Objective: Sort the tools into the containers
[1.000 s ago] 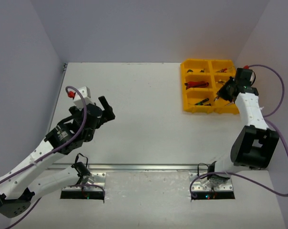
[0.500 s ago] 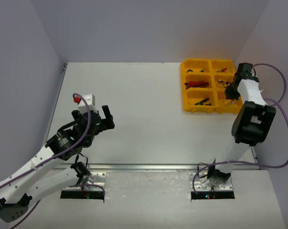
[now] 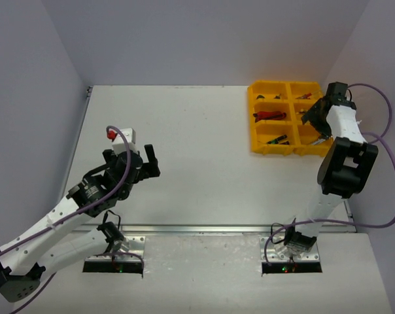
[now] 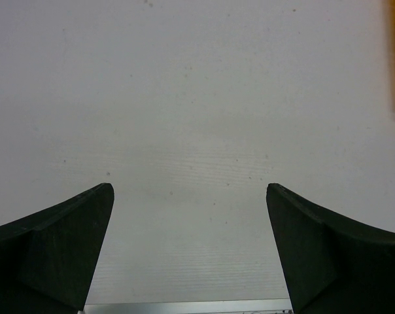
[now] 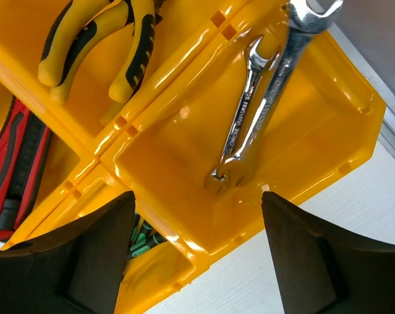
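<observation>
The two silver wrenches (image 5: 256, 114) lie side by side in the near right corner compartment of the yellow tray (image 5: 315, 131). The yellow pliers (image 5: 86, 39), the red-and-black cutters (image 5: 17, 170) and a green-handled screwdriver (image 5: 140, 239) sit in neighbouring compartments, while the far row is too small to read. Every piece in view lies inside the tray, so sorting looks finished or nearly so. The right tool (image 5: 197, 196) hovers over the wrenches, released and empty, and the left tool (image 4: 189, 190), equally released, hangs above the desk (image 3: 184, 144) well apart from the tray.

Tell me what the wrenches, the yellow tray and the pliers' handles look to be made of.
Wrenches: polished, probably chromed steel; mirror-bright silver with stamped lettering.
Tray: glossy moulded plastic, judging by its sheen and rounded edges.
Pliers' handles: seemingly rubbery yellow-and-black grips, duller than the tray.
</observation>
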`<state>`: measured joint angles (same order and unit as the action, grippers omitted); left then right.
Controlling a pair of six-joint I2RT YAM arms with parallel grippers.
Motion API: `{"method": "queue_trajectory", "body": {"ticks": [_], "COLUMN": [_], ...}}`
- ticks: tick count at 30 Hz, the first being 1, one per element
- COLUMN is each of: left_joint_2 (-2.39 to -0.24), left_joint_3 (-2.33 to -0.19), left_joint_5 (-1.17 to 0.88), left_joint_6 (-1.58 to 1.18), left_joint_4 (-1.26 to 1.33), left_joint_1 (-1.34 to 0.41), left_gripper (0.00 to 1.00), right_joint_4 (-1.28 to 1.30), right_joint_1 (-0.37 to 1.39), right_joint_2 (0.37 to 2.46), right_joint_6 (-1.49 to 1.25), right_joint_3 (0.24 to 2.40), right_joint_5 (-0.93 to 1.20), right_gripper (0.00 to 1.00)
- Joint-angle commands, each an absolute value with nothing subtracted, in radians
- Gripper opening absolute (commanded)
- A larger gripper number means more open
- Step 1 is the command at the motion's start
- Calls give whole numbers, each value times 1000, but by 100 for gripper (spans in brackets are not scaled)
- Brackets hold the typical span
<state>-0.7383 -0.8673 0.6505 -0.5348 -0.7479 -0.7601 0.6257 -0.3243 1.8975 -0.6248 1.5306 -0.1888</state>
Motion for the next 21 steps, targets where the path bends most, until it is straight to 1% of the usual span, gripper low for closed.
{"method": "queue_trajectory", "body": {"ticks": [1, 5, 10, 13, 15, 18, 21], "left_joint_2": [-755, -751, -723, -742, -756, -769, -769], "left_joint_3": [-877, -885, -870, -876, -882, -885, -868], "left_joint_5": [678, 684, 625, 637, 674, 676, 665], "left_joint_6": [-534, -548, -520, -525, -540, -542, -514], "left_joint_4": [-722, -724, -681, -686, -693, -687, -653], "left_joint_1": [-750, -669, -542, -529, -515, -478, -397], "left_gripper": [100, 100, 100, 100, 100, 100, 100], "right_joint_4": [616, 600, 582, 601, 608, 651, 625], "right_joint_1": [-326, -321, -312, -286, -186, -87, -6], "right_joint_2": [1771, 1680, 1534, 1468, 1384, 1292, 1109], "right_joint_6": [-633, -607, -603, -582, -515, -455, -371], "right_joint_3": [1519, 1453, 1383, 1362, 1317, 1280, 1142], "right_joint_5": [-127, -73, -32, -8, -41, -45, -4], "right_gripper": [79, 82, 86, 88, 98, 99, 99]}}
